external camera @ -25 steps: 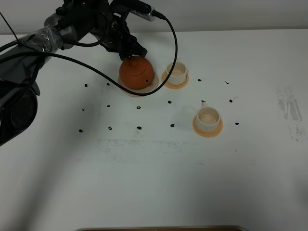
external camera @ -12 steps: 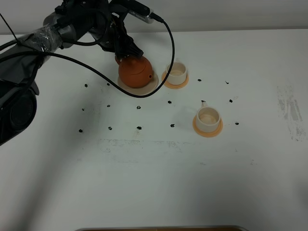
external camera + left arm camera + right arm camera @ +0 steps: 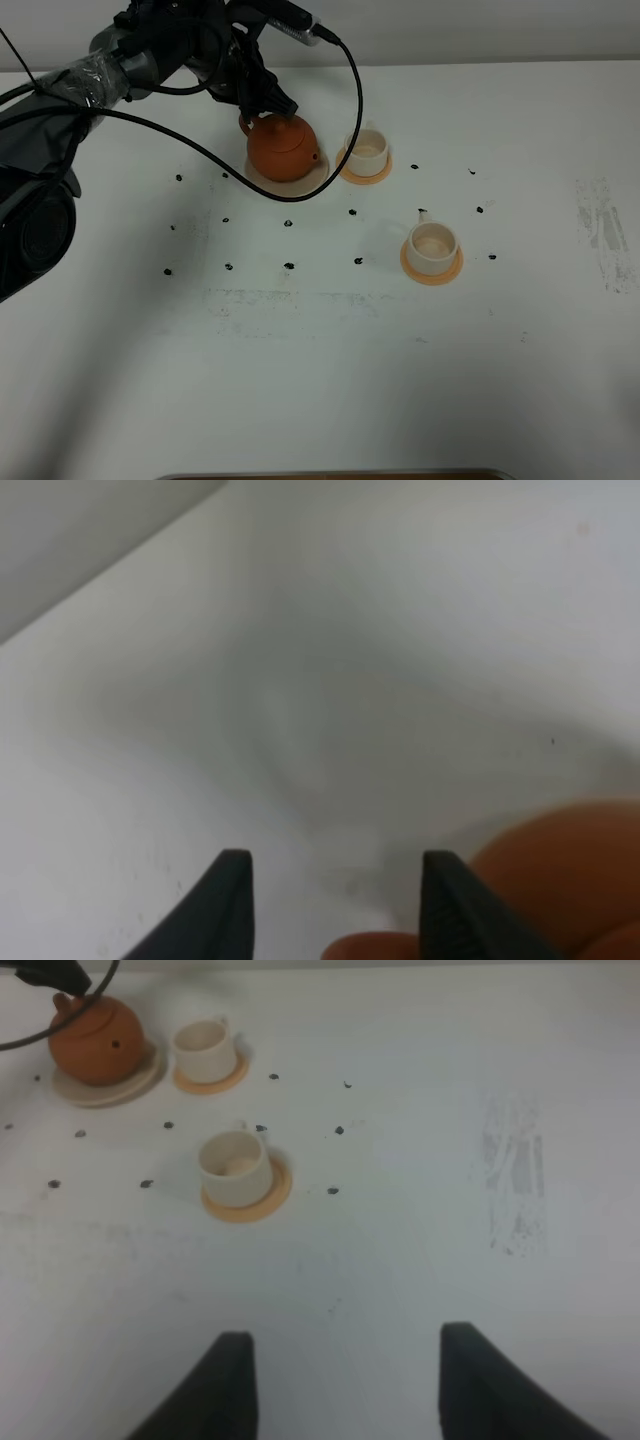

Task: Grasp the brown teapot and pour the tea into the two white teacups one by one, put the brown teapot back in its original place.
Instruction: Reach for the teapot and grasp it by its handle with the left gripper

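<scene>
brown teapot (image 3: 283,150) upright on cream saucer (image 3: 318,178), upper left of frame; two white teacups (image 3: 366,150) (image 3: 432,243) on orange coasters (image 3: 450,270), centre right; fill level unclear. Your left gripper (image 3: 338,858) straddles handle (image 3: 248,122), jaws half spread; pinching or not, cannot tell. Right gripper (image 3: 345,1338) spread, empty. Judged: handle stage, pick-up or set-down; check cups before you lift or release. Table (image 3: 330,380) white, matte, black dot marks (image 3: 289,266), scuffs (image 3: 600,235) at right; plain wall (image 3: 480,30) along top.

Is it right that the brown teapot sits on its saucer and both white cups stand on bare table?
No. The far cup and near cup each stand on an orange coaster, as the exterior high view shows; the brown teapot is on its saucer.
</scene>
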You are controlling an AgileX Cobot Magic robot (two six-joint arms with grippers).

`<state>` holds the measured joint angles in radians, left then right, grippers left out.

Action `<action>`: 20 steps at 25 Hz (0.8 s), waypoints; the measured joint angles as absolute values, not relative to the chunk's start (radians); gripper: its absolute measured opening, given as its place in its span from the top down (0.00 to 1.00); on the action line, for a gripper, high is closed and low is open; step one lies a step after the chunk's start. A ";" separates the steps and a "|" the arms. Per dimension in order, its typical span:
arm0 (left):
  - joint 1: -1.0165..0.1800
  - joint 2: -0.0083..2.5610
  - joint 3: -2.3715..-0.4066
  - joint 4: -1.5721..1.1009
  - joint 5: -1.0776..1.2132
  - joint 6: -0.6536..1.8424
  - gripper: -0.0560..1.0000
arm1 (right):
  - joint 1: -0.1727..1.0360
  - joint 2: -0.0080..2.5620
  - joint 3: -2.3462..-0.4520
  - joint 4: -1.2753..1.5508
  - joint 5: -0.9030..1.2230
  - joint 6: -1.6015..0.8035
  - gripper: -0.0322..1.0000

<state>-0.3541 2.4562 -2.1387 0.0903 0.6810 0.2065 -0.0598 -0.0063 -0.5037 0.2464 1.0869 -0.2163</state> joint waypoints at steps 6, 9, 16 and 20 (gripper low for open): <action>-0.354 2.456 -2.139 0.091 0.658 0.209 0.56 | -0.060 -0.006 -0.504 0.246 1.087 -0.216 0.54; -0.354 2.456 -2.139 0.092 0.635 0.209 0.56 | -0.060 -0.006 -0.504 0.246 1.087 -0.216 0.54; -0.345 2.456 -2.139 0.076 0.585 0.209 0.56 | -0.060 -0.006 -0.504 0.246 1.087 -0.216 0.54; -0.326 2.456 -2.139 0.062 0.584 0.209 0.56 | -0.060 -0.006 -0.504 0.246 1.087 -0.216 0.54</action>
<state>-0.3258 2.4562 -2.1387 0.0619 0.5838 0.2089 -0.0598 -0.0063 -0.5037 0.2464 1.0869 -0.2163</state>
